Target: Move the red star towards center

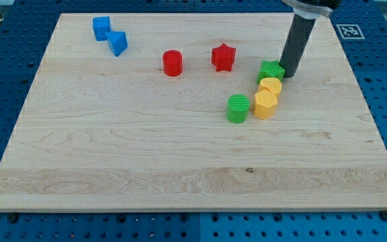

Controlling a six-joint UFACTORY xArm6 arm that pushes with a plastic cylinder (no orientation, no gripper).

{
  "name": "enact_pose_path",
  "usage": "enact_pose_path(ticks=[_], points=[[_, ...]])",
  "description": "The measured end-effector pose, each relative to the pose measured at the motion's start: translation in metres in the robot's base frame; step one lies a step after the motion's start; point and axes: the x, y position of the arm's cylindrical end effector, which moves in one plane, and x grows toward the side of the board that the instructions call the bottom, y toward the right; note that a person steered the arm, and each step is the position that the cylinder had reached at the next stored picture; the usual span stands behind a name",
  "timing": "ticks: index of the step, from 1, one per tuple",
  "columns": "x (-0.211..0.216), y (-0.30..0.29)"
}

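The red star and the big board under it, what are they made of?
The red star looks like plastic: even bright colour, a smooth, slightly matte skin, though painted wood isn't ruled out. The board looks like pale wood, with long grain lines and glued plank strips showing.

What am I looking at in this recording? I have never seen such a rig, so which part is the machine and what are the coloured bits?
One camera looks down at a wooden board. The dark rod entering from the view's top right is the robot arm's end; it has no gripper and holds nothing, only pushes. My tip sits just right of the green star. Below that lie two yellow blocks and a green cylinder. The red star, a red cylinder and two blue blocks lie further left.
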Motion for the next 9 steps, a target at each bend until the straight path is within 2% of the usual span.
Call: enact_pose_path(ticks=[1,2,3,6,9], points=[[-0.006,0.015],[-0.032,0.014],[-0.074,-0.026],[-0.052,-0.102],[-0.046,-0.105]])
